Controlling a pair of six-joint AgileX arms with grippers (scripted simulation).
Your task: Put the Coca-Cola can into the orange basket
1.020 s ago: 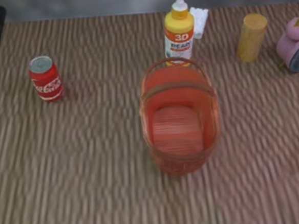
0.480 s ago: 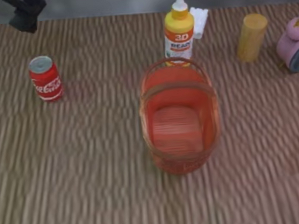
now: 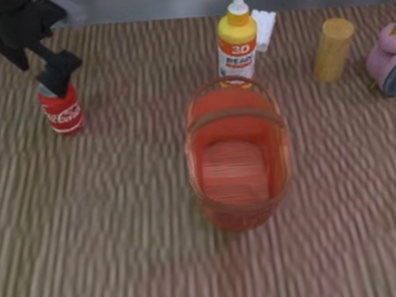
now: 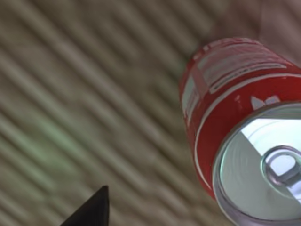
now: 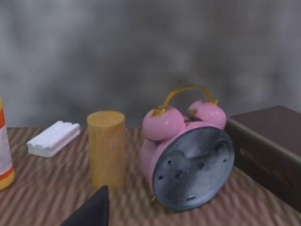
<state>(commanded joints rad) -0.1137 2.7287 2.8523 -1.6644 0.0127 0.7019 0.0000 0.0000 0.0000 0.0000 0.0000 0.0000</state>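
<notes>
The Coca-Cola can [image 3: 62, 112] stands upright at the table's left, red with white script. Its silver top [image 4: 263, 179] fills the corner of the left wrist view. My left gripper [image 3: 37, 70] hovers open just above and behind the can, one finger [image 3: 60, 68] over its top. Only one dark fingertip [image 4: 91, 212] shows in the wrist view, apart from the can [image 4: 221, 99]. The orange basket [image 3: 277, 150] sits mid-table, empty, its hoop handle [image 3: 233, 113] across it. My right arm is out of the top view; one fingertip [image 5: 91, 212] shows at the bottom edge of its wrist view.
A yellow glue bottle [image 3: 237, 47] stands right behind the basket, a white block [image 3: 265, 27] beside it. A yellow cylinder [image 3: 332, 49] and a pink alarm clock [image 3: 389, 64] stand at the back right. A dark box [image 5: 270, 141] lies beyond the clock [image 5: 190, 160].
My left gripper has come in from the back left corner and now hangs over the can. The can and the basket have not moved.
</notes>
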